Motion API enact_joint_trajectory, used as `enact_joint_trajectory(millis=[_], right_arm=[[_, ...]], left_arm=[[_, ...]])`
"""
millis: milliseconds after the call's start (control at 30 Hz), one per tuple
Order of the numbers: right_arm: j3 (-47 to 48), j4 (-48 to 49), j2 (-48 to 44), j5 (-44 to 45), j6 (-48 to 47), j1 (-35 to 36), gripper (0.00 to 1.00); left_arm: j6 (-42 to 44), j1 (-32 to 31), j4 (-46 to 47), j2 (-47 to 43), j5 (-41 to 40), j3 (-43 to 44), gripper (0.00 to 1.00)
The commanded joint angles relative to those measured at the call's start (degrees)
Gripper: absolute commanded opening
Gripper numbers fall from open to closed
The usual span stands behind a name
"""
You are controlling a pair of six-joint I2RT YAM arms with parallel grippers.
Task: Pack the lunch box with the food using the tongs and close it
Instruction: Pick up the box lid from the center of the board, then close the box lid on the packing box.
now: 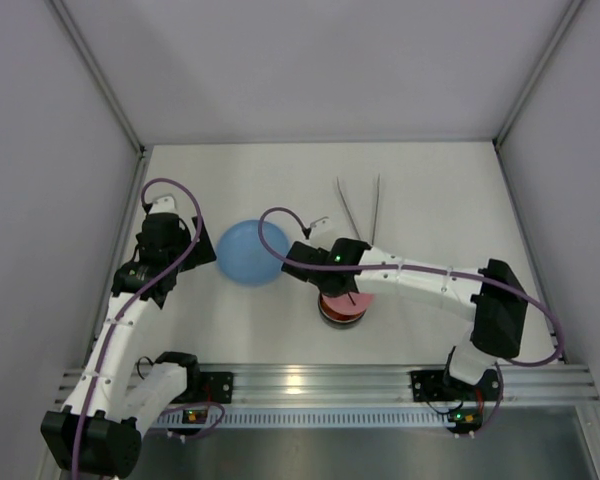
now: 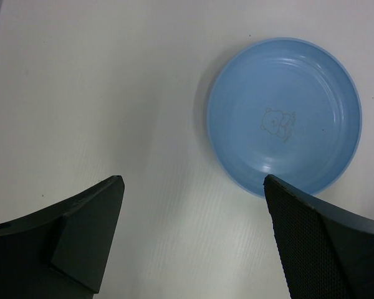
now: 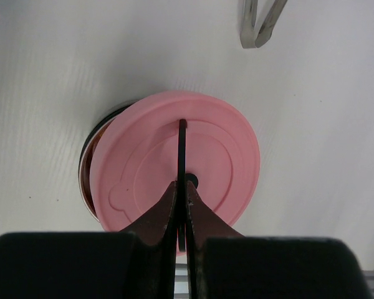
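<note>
Packing looks done; the lid (image 3: 218, 156) is going on.
Right gripper (image 3: 181, 190) clamps the lid's handle (image 3: 182, 146), lid off-centre over the lunch box (image 3: 89, 156); tongs (image 3: 246, 28) lie aside; seating and release remain.

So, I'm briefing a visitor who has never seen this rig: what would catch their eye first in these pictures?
The pink lid, front and centre in the overhead view: the right gripper is shut on its dark handle, holding it off-centre over the steel lunch box, whose rim shows on one side. Next, the bare blue plate to its left, beside the open left gripper, and the tongs lying farther back.
</note>
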Motion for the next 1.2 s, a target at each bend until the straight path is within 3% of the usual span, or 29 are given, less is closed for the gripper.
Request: enact_joint_trajectory(millis=[0, 1167], right_arm=[[1.4, -2.1, 0.2, 1.7, 0.0, 1.6, 0.0], [1.3, 2.6, 6.5, 0.2, -0.6, 4.7, 0.04]], left_arm=[[0.3, -0.3, 0.4, -0.5, -0.8, -0.3, 0.99], [0.3, -0.4, 0.5, -0.4, -0.7, -0.3, 0.99]])
